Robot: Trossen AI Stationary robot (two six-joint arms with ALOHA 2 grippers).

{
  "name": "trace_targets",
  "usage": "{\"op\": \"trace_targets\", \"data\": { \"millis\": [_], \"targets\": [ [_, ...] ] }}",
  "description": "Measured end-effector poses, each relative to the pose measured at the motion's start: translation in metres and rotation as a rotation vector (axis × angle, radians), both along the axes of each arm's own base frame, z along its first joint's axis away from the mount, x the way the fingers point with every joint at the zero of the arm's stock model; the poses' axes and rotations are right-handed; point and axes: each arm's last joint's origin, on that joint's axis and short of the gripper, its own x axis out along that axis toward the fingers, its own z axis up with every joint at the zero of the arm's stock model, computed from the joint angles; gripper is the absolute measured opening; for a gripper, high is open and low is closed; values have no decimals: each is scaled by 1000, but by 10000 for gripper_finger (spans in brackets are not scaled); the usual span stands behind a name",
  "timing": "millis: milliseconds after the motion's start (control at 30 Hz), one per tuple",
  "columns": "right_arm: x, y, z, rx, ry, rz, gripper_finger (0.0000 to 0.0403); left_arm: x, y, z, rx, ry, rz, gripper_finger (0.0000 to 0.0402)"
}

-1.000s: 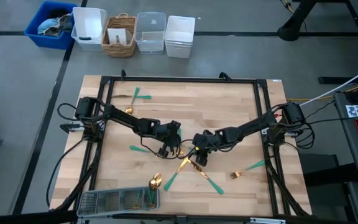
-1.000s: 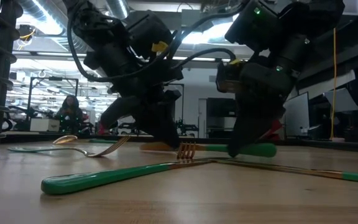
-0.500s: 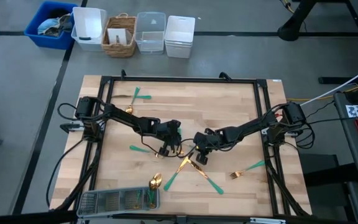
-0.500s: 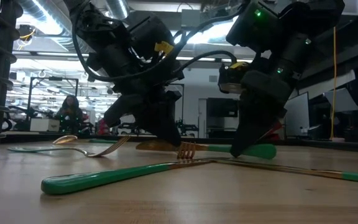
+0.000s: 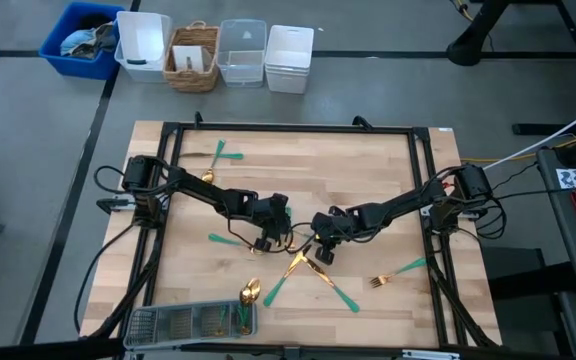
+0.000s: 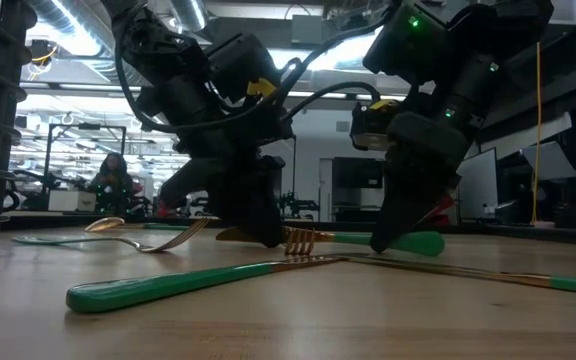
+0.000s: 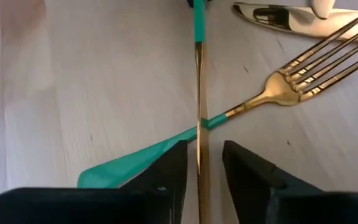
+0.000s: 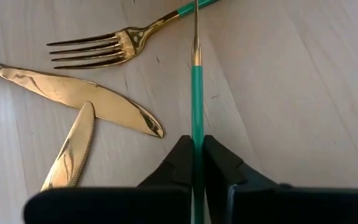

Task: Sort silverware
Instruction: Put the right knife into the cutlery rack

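One slim knife (image 8: 196, 81), gold blade, teal handle, between both pincers.

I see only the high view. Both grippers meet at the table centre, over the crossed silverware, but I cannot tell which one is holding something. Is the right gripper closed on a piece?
Observer: Yes. In the right wrist view, the right gripper is shut on the teal handle of a slim utensil seen edge-on.
Operator: And the left gripper?
Observer: The left gripper is open. The gold end of what looks like the same utensil runs between its jaws, with a clear gap on one side.
Operator: What lies under that gold end?
Observer: A fork lies on the wood, and its teal handle crosses beneath the gold shaft.
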Motion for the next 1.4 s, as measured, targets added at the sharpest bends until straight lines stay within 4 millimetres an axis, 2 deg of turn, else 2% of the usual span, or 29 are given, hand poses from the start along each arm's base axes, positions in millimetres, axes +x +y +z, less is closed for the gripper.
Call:
{"op": "trace_targets", "data": {
  "millis": [100,267,333,567,733,900,1100,1233,1400],
  "targets": [
    [0,0,0,0,0,0,26,0,0,0,0,2,0,89],
    [0,0,0,-3,-1,6,26,-1,0,0,32,10,-45,24],
    [0,0,0,-5,-1,5,33,-1,0,0,27,9,-43,9],
    [0,0,0,1,2,0,79,-2,1,2,83,19,-11,4],
    [-5,-1,10,-2,-6,8,86,-8,3,12,135,39,-1,3],
    [-15,-4,34,-44,-33,7,87,-16,-1,37,179,8,45,2],
    [-26,-8,57,-115,-68,8,87,-33,-10,82,304,-91,90,2],
    [-31,-8,64,-119,-71,22,87,-58,-21,114,437,-121,126,1],
    [-32,-8,65,-128,-64,33,88,-100,-42,156,642,-187,121,1]
  ]
}}
